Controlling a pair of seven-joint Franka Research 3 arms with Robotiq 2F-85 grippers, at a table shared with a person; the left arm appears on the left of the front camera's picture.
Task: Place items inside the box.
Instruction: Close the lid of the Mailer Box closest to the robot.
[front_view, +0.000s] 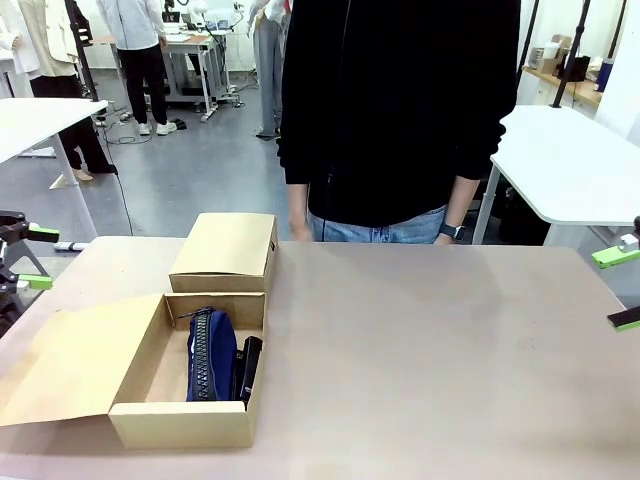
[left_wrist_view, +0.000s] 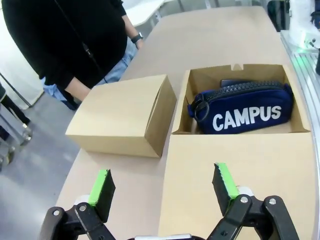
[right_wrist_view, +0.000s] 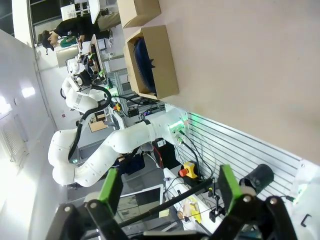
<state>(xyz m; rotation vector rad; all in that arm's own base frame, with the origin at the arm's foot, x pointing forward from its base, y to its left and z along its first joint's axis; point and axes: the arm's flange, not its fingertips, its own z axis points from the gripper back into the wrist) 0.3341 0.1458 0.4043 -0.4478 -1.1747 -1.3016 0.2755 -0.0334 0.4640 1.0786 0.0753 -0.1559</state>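
Cardboard boxes number two: one open box (front_view: 140, 385) holding one navy pouch with white lettering (left_wrist_view: 243, 111) beside one black stapler (front_view: 248, 370), one closed box (front_view: 225, 252). Left gripper (left_wrist_view: 162, 189) and right gripper (right_wrist_view: 168, 188) both gape wide, empty.

Navy pouch (left_wrist_view: 242, 111) hides most of box (front_view: 150, 365) floor; dark item (front_view: 248, 372) beside it too cramped to name. Both pincers cut by front view edges. Person's hands behind desk (front_view: 430, 350) far edge.

tan table (front_view: 430, 350) carries an open box (front_view: 140, 380) beside a closed box (front_view: 225, 250).
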